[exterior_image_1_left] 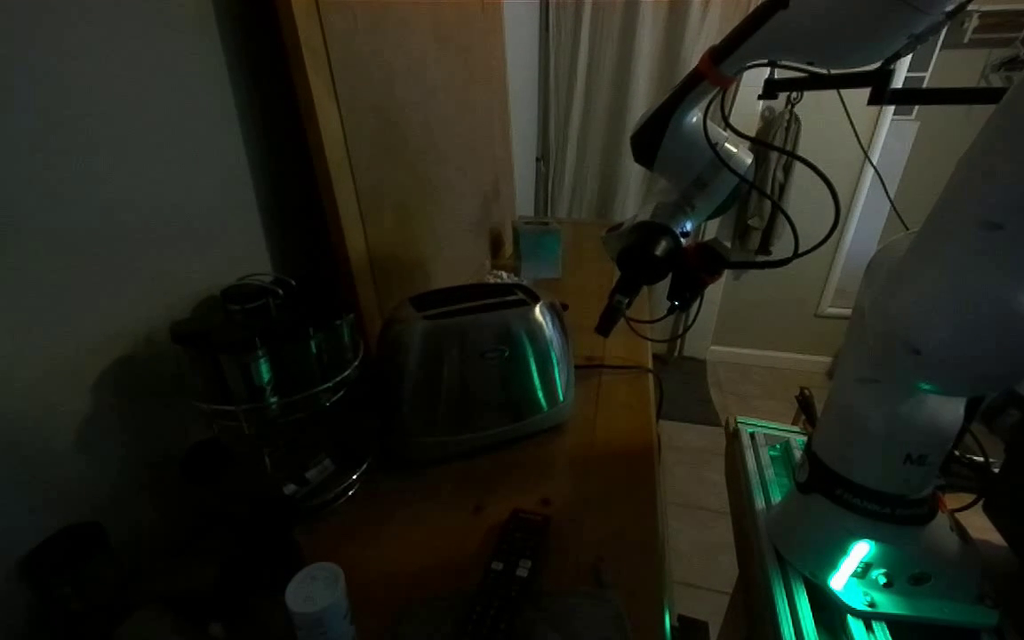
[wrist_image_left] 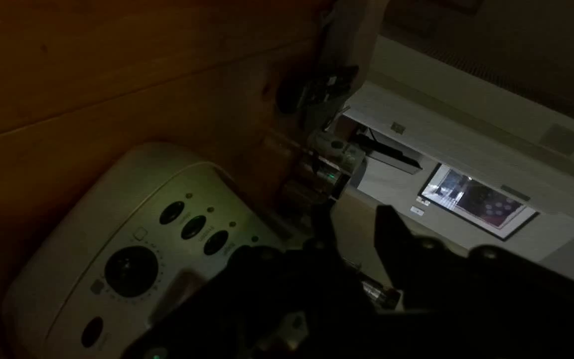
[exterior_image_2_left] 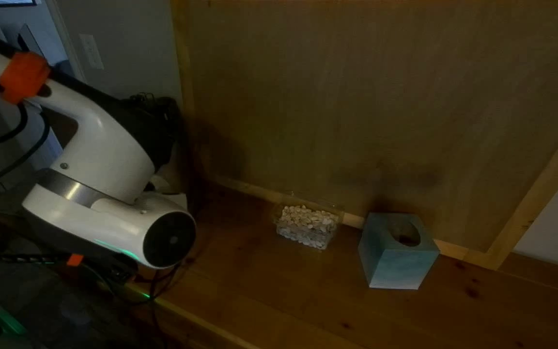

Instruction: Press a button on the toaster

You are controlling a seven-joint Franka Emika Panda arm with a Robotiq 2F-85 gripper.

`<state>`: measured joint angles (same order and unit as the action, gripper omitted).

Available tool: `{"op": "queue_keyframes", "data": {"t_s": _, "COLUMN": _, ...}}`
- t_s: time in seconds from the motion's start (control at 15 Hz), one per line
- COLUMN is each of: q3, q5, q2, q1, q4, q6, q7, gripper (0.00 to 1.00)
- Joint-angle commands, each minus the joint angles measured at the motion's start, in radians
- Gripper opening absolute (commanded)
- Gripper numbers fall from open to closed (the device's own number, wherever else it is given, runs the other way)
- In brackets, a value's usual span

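The shiny steel toaster (exterior_image_1_left: 485, 382) stands upright on the wooden counter in an exterior view, slots on top. In the wrist view its light end panel (wrist_image_left: 92, 209) shows a round black dial (wrist_image_left: 131, 271) and several black oval buttons, among them a row of three with its middle button (wrist_image_left: 194, 227). My gripper (wrist_image_left: 353, 212) has its dark fingertips apart with nothing between them. The left finger covers the panel's lower right part. In an exterior view the gripper (exterior_image_1_left: 605, 327) hangs beside the toaster's panel end, apart from it. In the remaining exterior view the arm hides the gripper.
A wire rack (exterior_image_1_left: 285, 404) with dark and glass items stands beside the toaster. A remote (exterior_image_1_left: 512, 556) and a white canister (exterior_image_1_left: 319, 600) lie nearer the camera. A blue tissue box (exterior_image_2_left: 398, 252) and a pebble tray (exterior_image_2_left: 306, 225) stand against the wooden panel (exterior_image_2_left: 356, 106).
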<state>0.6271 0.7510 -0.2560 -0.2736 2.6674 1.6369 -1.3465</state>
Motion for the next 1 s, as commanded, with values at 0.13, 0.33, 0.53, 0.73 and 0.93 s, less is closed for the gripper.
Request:
{"op": "queue_keyframes", "data": {"t_s": 0.13, "q3": -0.024, "q5": 0.08, "q2": 0.076, "q1": -0.058, "q4": -0.006, "q6": -0.033, "q7": -0.019, "gripper": 0.0}}
{"op": "queue_keyframes", "data": {"t_s": 0.33, "q3": -0.031, "q5": 0.114, "q2": 0.116, "q1": -0.062, "q4": -0.017, "q6": -0.063, "q7": -0.023, "gripper": 0.0}}
{"op": "queue_keyframes", "data": {"t_s": 0.53, "q3": -0.048, "q5": 0.155, "q2": 0.164, "q1": -0.067, "q4": -0.029, "q6": -0.093, "q7": -0.014, "gripper": 0.0}}
{"op": "queue_keyframes", "data": {"t_s": 0.73, "q3": -0.071, "q5": 0.179, "q2": 0.198, "q1": -0.081, "q4": -0.034, "q6": -0.102, "q7": 0.005, "gripper": 0.0}}
{"op": "queue_keyframes", "data": {"t_s": 0.93, "q3": -0.084, "q5": 0.179, "q2": 0.213, "q1": -0.105, "q4": -0.035, "q6": -0.089, "q7": 0.024, "gripper": 0.0}}
